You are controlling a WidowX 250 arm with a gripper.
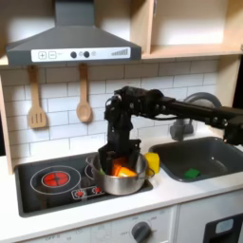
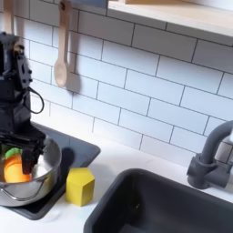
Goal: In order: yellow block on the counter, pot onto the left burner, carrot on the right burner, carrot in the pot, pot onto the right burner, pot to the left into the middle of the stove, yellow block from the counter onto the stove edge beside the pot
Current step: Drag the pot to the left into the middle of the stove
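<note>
The steel pot [image 1: 121, 180] [image 2: 27, 182] stands on the right part of the black stove [image 1: 33, 193] [image 2: 80, 148]. The orange carrot [image 1: 123, 171] [image 2: 13, 170] lies inside it, its green end up in the second exterior view. My gripper [image 1: 118, 158] [image 2: 25, 155] points down into the pot, fingers close to the carrot. The black fingers are open and grip nothing. The yellow block [image 1: 152, 163] [image 2: 80, 186] sits on the white counter [image 1: 180, 196] [image 2: 116, 160] just right of the stove, between pot and sink.
The left burner [image 1: 59, 177] glows red and bare. A grey sink [image 1: 201, 157] [image 2: 173, 207] with a small green piece [image 1: 193, 173] lies to the right, with a faucet [image 2: 211, 159] behind. Wooden utensils [image 1: 84, 106] hang on the tiled wall.
</note>
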